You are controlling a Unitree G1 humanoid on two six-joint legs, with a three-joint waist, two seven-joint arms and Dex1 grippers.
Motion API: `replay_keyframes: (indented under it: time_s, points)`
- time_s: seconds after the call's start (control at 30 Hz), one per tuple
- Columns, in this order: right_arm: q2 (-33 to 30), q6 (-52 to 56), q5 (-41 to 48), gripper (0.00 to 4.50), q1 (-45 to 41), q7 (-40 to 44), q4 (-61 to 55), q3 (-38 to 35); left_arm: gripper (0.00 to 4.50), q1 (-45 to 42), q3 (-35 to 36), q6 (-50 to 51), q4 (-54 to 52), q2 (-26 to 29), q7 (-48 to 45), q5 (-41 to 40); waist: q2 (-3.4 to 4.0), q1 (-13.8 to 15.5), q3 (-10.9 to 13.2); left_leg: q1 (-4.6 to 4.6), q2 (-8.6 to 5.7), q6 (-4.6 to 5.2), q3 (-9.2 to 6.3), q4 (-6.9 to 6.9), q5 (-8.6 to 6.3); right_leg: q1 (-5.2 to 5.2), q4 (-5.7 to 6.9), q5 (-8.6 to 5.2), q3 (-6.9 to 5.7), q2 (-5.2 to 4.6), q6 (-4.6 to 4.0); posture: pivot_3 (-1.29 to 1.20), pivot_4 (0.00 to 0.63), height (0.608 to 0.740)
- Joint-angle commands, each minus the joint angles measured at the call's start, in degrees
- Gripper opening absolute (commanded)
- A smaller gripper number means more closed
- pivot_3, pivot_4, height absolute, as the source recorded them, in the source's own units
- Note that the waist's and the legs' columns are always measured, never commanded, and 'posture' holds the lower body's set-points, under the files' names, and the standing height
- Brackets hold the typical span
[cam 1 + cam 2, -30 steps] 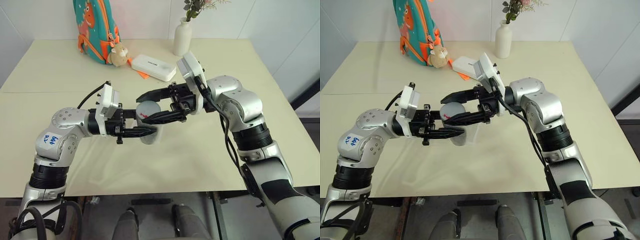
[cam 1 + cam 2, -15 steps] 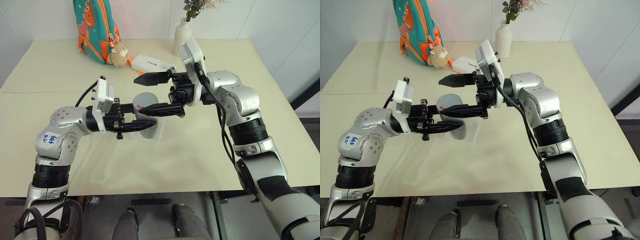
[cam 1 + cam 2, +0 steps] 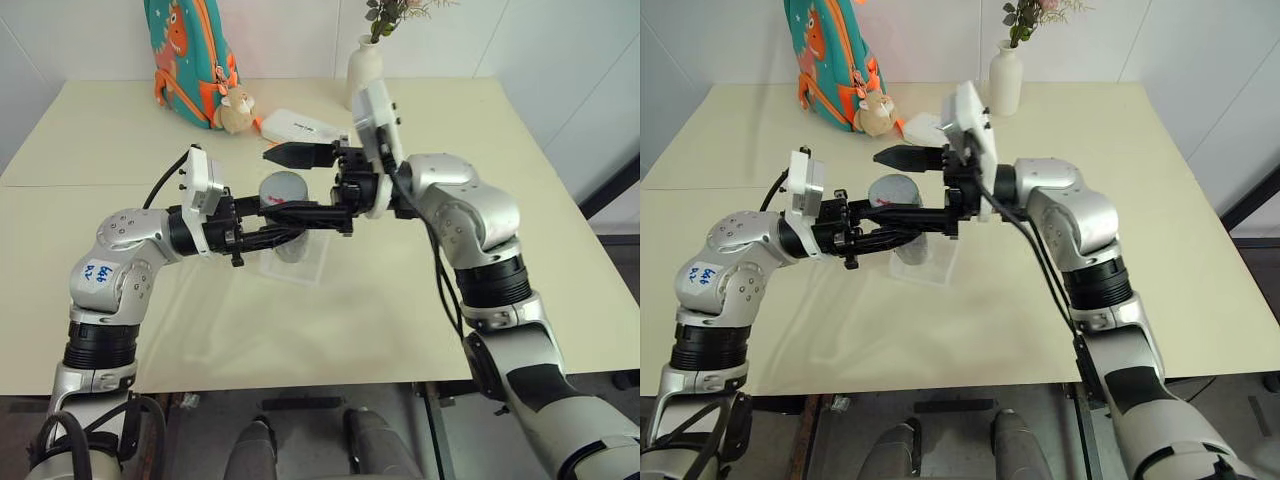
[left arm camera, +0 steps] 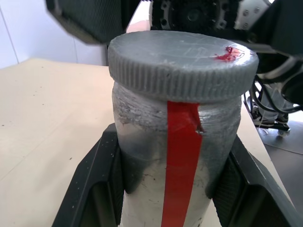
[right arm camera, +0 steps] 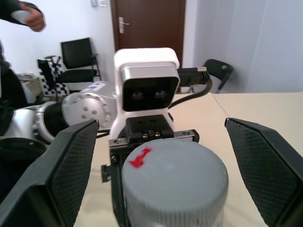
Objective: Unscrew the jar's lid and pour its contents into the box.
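I had the left gripper (image 3: 285, 232) clamped on the jar (image 4: 177, 156), both black fingers (image 4: 102, 177) pressed against its sides below the lid (image 4: 182, 64), holding it upright in the air over the box (image 3: 300, 262) on the table (image 3: 120, 150). My right gripper (image 3: 300, 185) stood spread wide, its fingers either side of the lid without touching it.
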Motion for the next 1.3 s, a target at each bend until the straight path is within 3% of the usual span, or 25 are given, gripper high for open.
replay_keyframes:
  time_s: [0.03,0.37,0.9,1.03,1.3]
  points:
    - [1.2,0.8,0.0,4.48,-0.3,-2.4,-3.7,0.2,1.95,-1.2,0.5,-1.0,-1.3,-0.4,0.4,-0.3,0.0,0.0,0.0,-0.01,0.0,0.0,0.0,0.0,0.0,0.0,-0.01,0.0,0.0,0.0,0.0,0.0,0.15,0.74]
    - [1.0,-5.2,-4.5,4.48,-1.9,-3.0,2.6,0.0,1.95,-1.0,0.2,-0.3,-2.6,-1.1,0.7,-1.1,0.0,0.0,0.0,0.0,0.0,0.0,0.0,0.0,0.0,0.0,-0.01,0.0,0.0,0.0,0.0,0.0,0.15,0.74]
    - [-10.1,-11.9,-4.3,4.48,-3.7,5.0,16.4,-6.0,1.95,1.3,1.1,0.6,-4.3,0.4,1.2,-2.1,0.0,0.0,0.0,0.0,0.0,0.0,0.01,-0.01,0.0,0.0,-0.04,0.0,0.0,0.0,0.0,0.0,0.15,0.74]
    - [-11.7,-10.5,-3.8,4.48,-3.7,6.1,18.3,-7.4,1.95,1.5,1.4,0.9,-4.5,0.5,1.1,-2.0,0.0,0.7,0.0,-0.03,-0.02,0.0,0.01,0.0,0.0,0.0,-0.1,0.0,0.01,-0.01,0.0,0.0,0.15,0.74]
    - [-12.3,-1.3,2.2,4.48,-2.0,9.1,9.5,-8.6,1.95,1.5,1.5,1.1,-4.1,0.6,1.1,-1.8,0.03,-0.1,0.0,-0.02,-0.01,0.0,0.02,-0.02,0.0,0.0,-0.07,0.0,0.04,0.01,0.0,0.0,0.15,0.74]
